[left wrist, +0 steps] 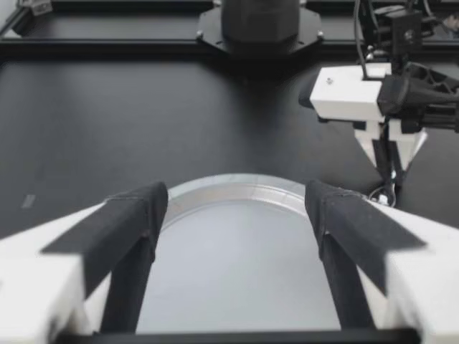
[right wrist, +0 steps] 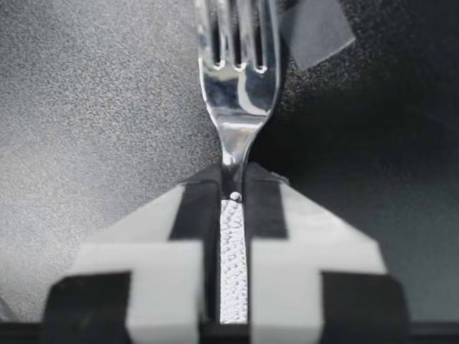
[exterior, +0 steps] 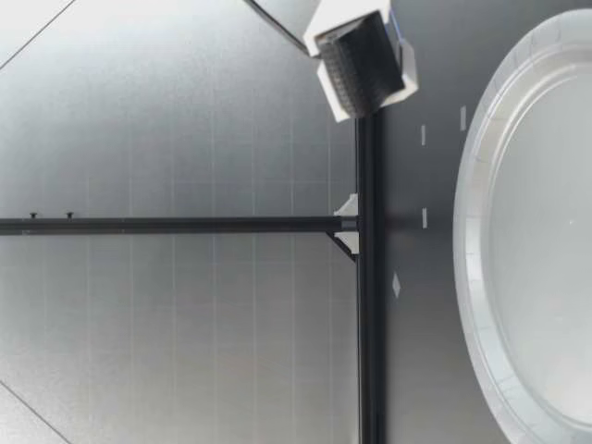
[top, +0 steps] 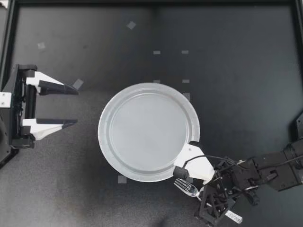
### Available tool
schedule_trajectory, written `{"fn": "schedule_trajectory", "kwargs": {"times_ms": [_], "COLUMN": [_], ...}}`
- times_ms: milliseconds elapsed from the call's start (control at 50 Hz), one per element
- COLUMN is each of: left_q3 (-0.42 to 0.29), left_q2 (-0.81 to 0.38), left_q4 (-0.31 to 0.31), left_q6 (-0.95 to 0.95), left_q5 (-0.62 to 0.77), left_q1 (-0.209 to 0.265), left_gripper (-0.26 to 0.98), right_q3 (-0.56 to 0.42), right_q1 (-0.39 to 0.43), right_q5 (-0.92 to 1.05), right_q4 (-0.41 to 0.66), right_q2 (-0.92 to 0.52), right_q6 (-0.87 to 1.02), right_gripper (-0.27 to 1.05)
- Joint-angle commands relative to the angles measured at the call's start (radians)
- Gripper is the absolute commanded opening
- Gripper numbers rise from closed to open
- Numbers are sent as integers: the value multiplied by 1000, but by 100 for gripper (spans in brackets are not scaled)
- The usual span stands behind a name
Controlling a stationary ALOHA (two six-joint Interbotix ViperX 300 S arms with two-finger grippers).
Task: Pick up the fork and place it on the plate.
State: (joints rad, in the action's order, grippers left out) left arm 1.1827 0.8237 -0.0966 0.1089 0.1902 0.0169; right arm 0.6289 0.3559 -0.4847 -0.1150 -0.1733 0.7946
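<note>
The pale round plate (top: 149, 131) lies mid-table. Just off its near right rim, my right gripper (top: 199, 191) points down and is shut on the metal fork (top: 187, 187). The right wrist view shows the fork (right wrist: 237, 86) pinched at its neck by my right gripper (right wrist: 231, 190), tines sticking out ahead over the black table. My left gripper (top: 71, 106) stands wide open left of the plate, holding nothing. From the left wrist view the plate (left wrist: 215, 185) lies ahead of its fingers (left wrist: 136, 222), with my right gripper (left wrist: 387, 172) beyond.
Small grey tape patches (top: 77, 84) dot the black table, one beside the fork's tines (right wrist: 315, 29). A black frame rail (top: 151, 3) runs along the far edge. The low view shows the plate's rim (exterior: 472, 231) and a black block in a white mount above the table.
</note>
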Motion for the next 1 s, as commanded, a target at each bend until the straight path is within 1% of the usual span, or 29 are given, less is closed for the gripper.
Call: {"fn": "schedule_trajectory", "kwargs": {"times_ms": [0, 60, 120, 240, 320, 380, 400, 460, 520, 600, 660, 700, 780, 840, 900, 980], "left_q3": [-12, -11, -12, -23, -37, -49, -49, -54, -67, -95, -121, -133, -150, -150, -147, -144], "left_q2": [-2, 0, 0, 2, 0, 2, 0, -8, -21, -41, -63, -77, -104, -124, -140, -164], "left_q4": [0, 0, 0, 0, 0, 0, 0, 0, 0, 0, 0, 0, 0, 3, 8, 29], "left_q6": [0, -2, -3, -3, -3, 0, 2, 6, 14, 17, 20, 18, 18, 21, 21, 20], "left_q5": [11, 12, 14, 18, 40, 64, 69, 91, 124, 156, 175, 184, 210, 247, 290, 337], "left_q1": [3, 3, 3, 3, 3, 3, 2, 3, 3, 3, 3, 3, 3, 3, 3, 2], "left_gripper": [64, 64, 64, 64, 64, 64, 64, 64, 64, 64, 64, 64, 64, 64, 64, 64], "right_q3": [-21, -34, -66, -161, -229, -267, -279, -290, -287, -273, -272, -275, -281, -295, -310, -334], "right_q1": [5, 5, 3, -8, -34, -52, -60, -78, -109, -167, -215, -264, -350, -426, -469, -508], "right_q5": [15, 17, 15, -14, -57, -58, -57, -44, -11, 55, 135, 227, 413, 618, 761, 913], "right_q4": [14, 40, 89, 239, 393, 537, 606, 742, 900, 1034, 1088, 1111, 1112, 1104, 1088, 1066], "right_q2": [11, 26, 64, 195, 313, 390, 417, 468, 509, 526, 512, 497, 460, 416, 380, 330], "right_q6": [0, 0, 0, 0, -5, -6, -8, -5, -2, 2, 2, 2, 2, 0, -2, -8], "right_gripper": [3, 1, 1, 1, 1, 1, 1, 1, 1, 1, 1, 1, 1, 1, 1, 1]}}
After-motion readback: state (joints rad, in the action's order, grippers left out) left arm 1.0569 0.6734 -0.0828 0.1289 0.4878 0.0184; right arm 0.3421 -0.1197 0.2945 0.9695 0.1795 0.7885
